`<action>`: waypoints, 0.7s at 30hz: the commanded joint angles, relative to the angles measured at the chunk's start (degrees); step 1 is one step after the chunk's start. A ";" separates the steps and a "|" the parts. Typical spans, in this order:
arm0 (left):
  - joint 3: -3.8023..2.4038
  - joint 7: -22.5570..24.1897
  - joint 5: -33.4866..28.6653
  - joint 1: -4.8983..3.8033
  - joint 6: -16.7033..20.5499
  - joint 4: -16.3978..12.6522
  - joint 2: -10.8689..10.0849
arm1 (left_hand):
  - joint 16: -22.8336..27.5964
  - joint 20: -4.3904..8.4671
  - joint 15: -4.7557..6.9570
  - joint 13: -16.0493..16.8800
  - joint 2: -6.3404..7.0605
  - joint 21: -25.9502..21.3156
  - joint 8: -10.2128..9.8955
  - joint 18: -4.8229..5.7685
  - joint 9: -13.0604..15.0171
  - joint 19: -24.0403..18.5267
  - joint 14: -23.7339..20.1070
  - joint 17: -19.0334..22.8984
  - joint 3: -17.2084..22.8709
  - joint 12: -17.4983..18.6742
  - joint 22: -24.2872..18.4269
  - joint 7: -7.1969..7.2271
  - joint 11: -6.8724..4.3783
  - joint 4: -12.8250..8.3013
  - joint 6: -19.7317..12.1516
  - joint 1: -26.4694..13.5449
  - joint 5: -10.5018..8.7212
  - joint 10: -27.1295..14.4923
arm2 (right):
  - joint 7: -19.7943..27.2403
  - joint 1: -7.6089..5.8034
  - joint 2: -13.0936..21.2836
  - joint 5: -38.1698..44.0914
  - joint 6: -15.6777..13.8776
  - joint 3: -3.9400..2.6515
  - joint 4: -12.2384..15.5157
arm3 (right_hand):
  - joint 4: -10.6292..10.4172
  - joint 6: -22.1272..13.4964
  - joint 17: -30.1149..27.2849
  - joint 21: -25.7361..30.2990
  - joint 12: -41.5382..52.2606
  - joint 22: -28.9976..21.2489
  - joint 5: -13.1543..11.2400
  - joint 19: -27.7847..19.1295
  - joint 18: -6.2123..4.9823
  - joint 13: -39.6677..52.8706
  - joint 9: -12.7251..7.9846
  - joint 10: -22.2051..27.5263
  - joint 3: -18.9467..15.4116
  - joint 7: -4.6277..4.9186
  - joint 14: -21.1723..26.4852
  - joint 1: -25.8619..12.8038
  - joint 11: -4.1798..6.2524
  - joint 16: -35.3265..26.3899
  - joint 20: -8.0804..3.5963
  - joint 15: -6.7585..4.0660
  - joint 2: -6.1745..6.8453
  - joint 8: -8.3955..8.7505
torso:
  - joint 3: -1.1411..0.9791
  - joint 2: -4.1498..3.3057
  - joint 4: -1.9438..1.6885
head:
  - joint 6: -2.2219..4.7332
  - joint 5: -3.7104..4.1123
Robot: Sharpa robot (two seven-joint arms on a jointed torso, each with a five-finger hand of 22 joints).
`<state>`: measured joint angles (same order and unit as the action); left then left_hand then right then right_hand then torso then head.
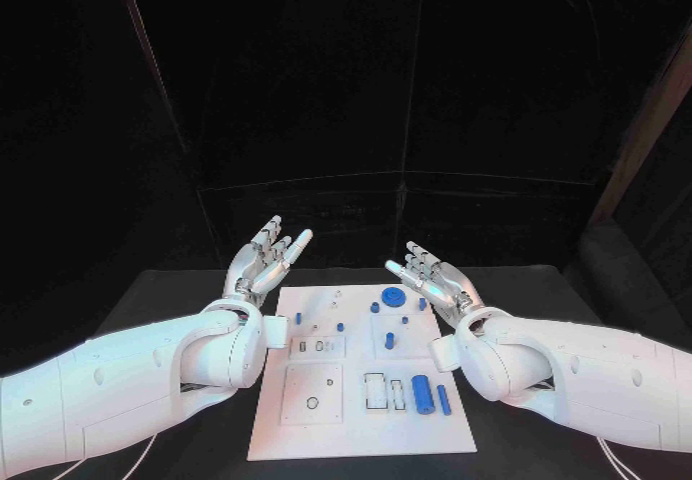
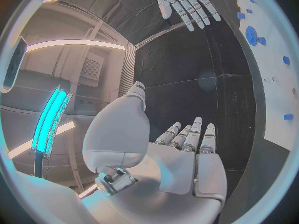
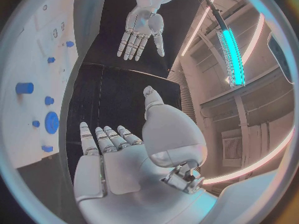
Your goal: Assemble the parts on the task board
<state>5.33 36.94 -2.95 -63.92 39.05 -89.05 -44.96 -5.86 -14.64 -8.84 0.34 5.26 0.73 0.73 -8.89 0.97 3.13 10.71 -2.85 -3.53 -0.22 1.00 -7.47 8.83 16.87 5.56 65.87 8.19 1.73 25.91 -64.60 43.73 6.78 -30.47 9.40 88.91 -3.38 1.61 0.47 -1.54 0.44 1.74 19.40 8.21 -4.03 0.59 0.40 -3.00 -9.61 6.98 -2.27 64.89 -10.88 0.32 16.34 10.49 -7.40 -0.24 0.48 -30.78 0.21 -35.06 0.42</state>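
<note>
Two smooth white arms have rounded shells. Each ends in a silver hand with segmented metal fingers. Thin white cables trail beneath.

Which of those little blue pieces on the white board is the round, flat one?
The blue disc at the task board's far edge; the other blue parts are small pegs or a long cylinder.
</note>
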 commanded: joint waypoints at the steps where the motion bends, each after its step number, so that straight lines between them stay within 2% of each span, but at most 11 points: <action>1: -0.04 3.29 -0.48 -0.11 -2.17 0.00 -0.03 | -0.30 -0.30 -0.11 0.10 -0.06 0.33 0.28 -1.14 0.05 -0.01 0.33 -0.06 0.10 -0.21 0.05 -3.68 0.33 0.24 0.42 0.52 0.14 0.03 | -1.19 -0.36 -0.08 3.89 6.15 0.28 -0.04 | 0.40 0.59 0.07 -0.43 0.21 0.07 0.19 0.01 -0.67 0.06 0.07 -0.13 -0.26 6.37 -0.18 1.21 -0.52 0.23 0.39 0.59 -0.21 -0.22 | 0.01 0.01 0.01 | 0.00 -0.01; 3: -0.04 3.13 -0.49 -0.10 -2.21 1.01 -0.40 | -0.36 -0.32 -0.14 0.10 -0.10 0.34 0.28 -1.13 0.05 0.00 0.32 -0.07 0.14 -0.21 0.05 -3.75 0.40 0.24 0.44 0.53 0.15 0.05 | -0.76 -0.46 0.73 3.95 5.25 0.31 -0.69 | 1.28 0.82 0.13 -0.55 0.25 0.13 -0.02 0.15 -0.56 0.11 0.12 -0.39 -0.12 6.71 -0.48 2.30 -0.82 0.29 0.47 0.90 -0.31 -0.26 | 0.08 -0.05 0.11 | -0.13 -0.01; 6: -0.04 3.01 -0.61 -0.10 -2.67 1.25 -0.74 | -0.97 -0.54 -0.50 0.15 -0.63 0.42 0.32 -1.03 0.09 0.12 0.54 -0.19 0.51 -0.26 0.10 -4.27 0.94 0.21 0.65 0.56 0.06 0.27 | 0.14 -0.67 1.08 4.05 3.94 0.30 -0.91 | 4.59 2.69 0.57 -0.96 0.56 0.33 -0.93 0.80 -0.20 0.37 0.44 -2.17 0.72 7.45 -3.08 5.93 -1.54 0.93 0.52 1.46 -0.30 -0.64 | 0.10 -0.07 0.07 | -0.04 0.18; 7: -0.04 3.00 -0.64 -0.10 -2.71 1.26 -0.76 | -1.04 -0.57 -0.55 0.16 -0.69 0.43 0.32 -1.02 0.09 0.13 0.58 -0.21 0.55 -0.27 0.11 -4.32 1.00 0.20 0.68 0.57 0.05 0.31 | 0.20 -0.70 1.10 4.08 3.86 0.30 -0.93 | 4.89 2.97 0.62 -1.03 0.60 0.37 -1.03 0.95 -0.18 0.40 0.49 -2.42 0.83 7.55 -3.37 6.27 -1.61 1.02 0.52 1.53 -0.32 -0.70 | 0.09 -0.07 0.06 | -0.05 0.20; 10: -0.04 2.81 -1.11 -0.11 -3.47 1.35 -1.31 | -3.03 -1.54 -1.92 0.44 -1.55 0.89 0.56 -0.69 0.27 1.01 2.62 -0.71 1.12 -0.60 0.38 -5.82 2.59 0.12 1.98 1.36 -0.07 1.85 | 1.26 -1.18 1.42 5.06 2.66 0.29 -1.52 | 8.58 9.63 1.53 -3.29 2.83 1.61 -2.56 6.06 -0.50 1.63 1.49 -11.79 2.33 8.76 -10.54 10.17 -3.03 3.27 0.53 2.68 -0.37 -2.25 | 0.10 -0.11 0.11 | 0.07 0.20; 12: -0.03 2.89 -1.26 -0.14 -3.90 1.27 -1.79 | -4.68 -1.94 -2.67 0.77 -1.99 1.57 0.98 -0.32 0.54 2.36 5.15 -1.17 1.49 -1.08 0.76 -6.75 3.65 0.04 4.05 2.49 -0.11 3.97 | 1.78 -1.67 1.49 6.01 2.16 0.29 -2.08 | 10.25 14.47 1.96 -5.31 4.84 2.61 -3.27 10.37 -0.83 2.29 2.09 -18.89 2.98 8.90 -15.91 11.59 -3.29 4.84 0.49 2.89 -0.27 -3.44 | 0.18 -0.10 0.16 | 0.06 0.16; 15: -0.03 3.13 -1.36 -0.38 -4.49 0.97 -2.70 | -7.88 -2.15 -4.28 1.80 -3.39 3.84 2.45 1.02 1.32 7.15 12.19 -2.15 1.99 -3.19 2.01 -8.55 5.63 -0.20 10.41 4.81 -0.23 11.73 | 2.21 -2.59 1.57 8.10 1.44 0.28 -2.87 | 12.01 21.97 2.53 -8.55 7.87 4.08 -4.01 17.23 -2.33 3.03 2.90 -29.55 3.64 9.00 -24.85 12.89 -3.77 7.16 0.29 3.35 -0.18 -5.30 | 0.19 -0.31 0.25 | 0.13 0.25; 16: -0.03 3.16 -1.39 -0.59 -4.82 0.82 -3.11 | -9.55 -2.04 -4.93 2.25 -3.90 5.51 3.28 1.74 1.71 10.80 16.69 -2.68 2.07 -4.38 2.86 -8.90 6.27 -0.40 13.84 5.86 -0.29 15.95 | 2.28 -3.01 1.68 9.16 1.26 0.27 -3.13 | 12.65 25.21 2.71 -9.70 8.93 4.52 -4.29 19.67 -2.85 3.17 3.16 -33.98 3.83 8.86 -29.01 13.24 -3.59 8.04 0.38 3.11 -0.13 -6.01 | 0.24 -0.48 0.30 | 0.23 0.26; 17: -0.03 3.16 -1.39 -0.75 -5.05 0.71 -3.37 | -10.70 -2.16 -5.27 2.59 -4.19 6.89 3.80 1.86 1.94 13.86 20.10 -3.06 2.07 -5.34 3.55 -9.11 6.48 -0.55 15.98 6.47 -0.38 19.24 | 2.26 -3.28 1.78 9.96 1.18 0.27 -3.28 | 13.03 27.38 2.89 -10.64 9.67 4.90 -4.49 21.70 -3.22 3.31 3.35 -36.99 3.95 8.78 -31.95 13.46 -3.32 8.71 0.39 2.79 -0.13 -6.52 | 0.26 -0.57 0.32 | 0.21 0.25; 19: -0.03 3.06 -1.29 -1.19 -5.64 0.34 -3.98 | -11.47 -2.21 -4.74 3.24 -4.91 10.14 5.02 1.66 2.43 21.71 25.71 -3.22 1.81 -7.57 5.04 -9.29 6.23 -1.00 21.53 7.90 -0.42 27.88 | 2.02 -4.04 2.00 12.29 1.11 0.25 -3.73 | 13.86 33.14 3.35 -12.49 10.80 5.55 -5.01 25.54 -4.26 3.42 3.88 -41.64 4.21 8.53 -39.46 13.97 -2.52 10.43 0.32 1.79 -0.15 -7.91 | 0.29 -0.82 0.37 | 0.24 0.23; 21: -0.03 2.82 -1.23 -1.56 -6.30 -0.20 -4.54 | -11.41 -1.97 -3.76 3.50 -5.40 13.33 6.33 0.69 2.91 30.06 30.12 -3.07 1.37 -9.19 6.34 -8.93 5.38 -1.63 27.98 9.16 -0.44 35.96 | 1.59 -4.92 2.07 14.83 1.22 0.24 -4.32 | 14.83 38.79 3.41 -13.68 11.21 5.78 -5.13 28.12 -5.36 3.25 4.20 -44.96 4.56 8.06 -44.36 14.51 -1.64 11.23 0.31 0.71 -0.27 -8.98 | 0.26 -1.29 0.48 | 0.42 0.02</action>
<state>5.35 38.68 -4.19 -65.27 35.33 -88.80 -49.33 -17.09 -16.70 -12.81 3.78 -0.20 13.32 6.75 -7.44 3.78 31.27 39.72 -5.99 -2.06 -9.01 7.03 -9.20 14.41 15.47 32.05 74.57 7.97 35.77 26.70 -69.06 45.77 15.58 -28.49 9.70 84.86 11.20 39.06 3.86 -14.88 11.47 7.45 14.47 35.64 -8.96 3.92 4.53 -47.07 -5.12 10.19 -45.39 78.97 -12.69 11.35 16.65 11.47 -7.65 -8.96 0.72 -31.46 0.54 -34.79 0.64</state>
